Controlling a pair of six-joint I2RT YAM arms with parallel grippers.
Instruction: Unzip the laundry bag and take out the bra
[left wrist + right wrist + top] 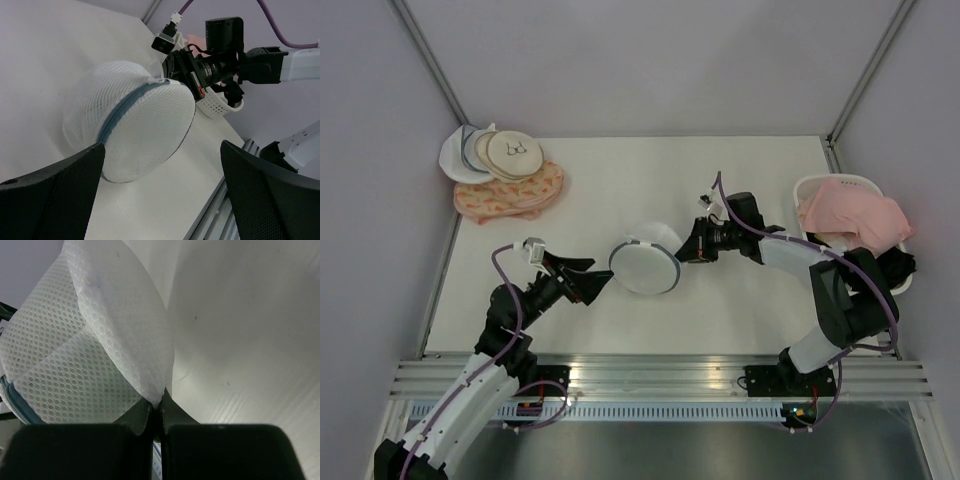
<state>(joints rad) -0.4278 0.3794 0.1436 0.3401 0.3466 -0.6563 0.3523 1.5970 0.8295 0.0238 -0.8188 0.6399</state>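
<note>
The laundry bag is a round white mesh pouch standing tilted on edge mid-table, its grey-blue zipper closed around the rim. My right gripper is shut on a fold of the bag's mesh at its right side and holds it up. My left gripper is open just left of the bag, its black fingers apart either side of the bag's lower edge, not touching it. The bra is hidden from view.
Stacked cream and white discs lie on a pink patterned round bag at the back left. A white basket with a pink garment and a black garment stands at the right.
</note>
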